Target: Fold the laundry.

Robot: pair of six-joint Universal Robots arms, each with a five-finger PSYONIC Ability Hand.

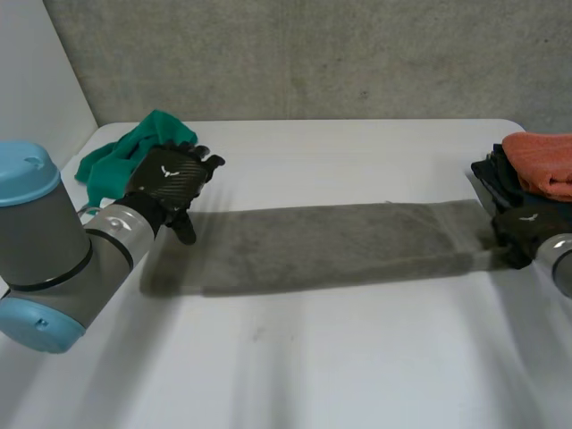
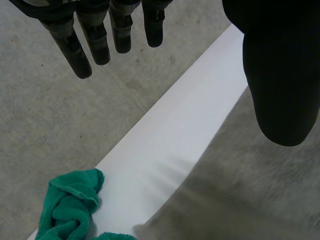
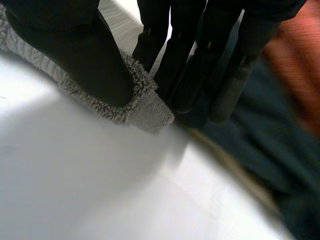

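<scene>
The near part of the white tabletop (image 1: 295, 366) lies bare. Across its middle stretches the long grey terry towel (image 1: 331, 246), already narrowed into a flat strip running left to right. I judge the lengthwise fold done and the end-to-end folds yet to come.

At the strip's right end the right robot hand (image 1: 525, 231) is clamped on a corner, thumb on top and fingers beneath. At the left end the left robot hand (image 1: 174, 177) hangs over the far corner, fingers straight and apart from the thumb, holding nothing.

Farther off, a crumpled green cloth (image 1: 121, 159) waits unfolded at the far left. At the far right an orange folded cloth (image 1: 543, 163) tops a stack of dark folded cloths (image 1: 497, 177), seemingly finished.
</scene>
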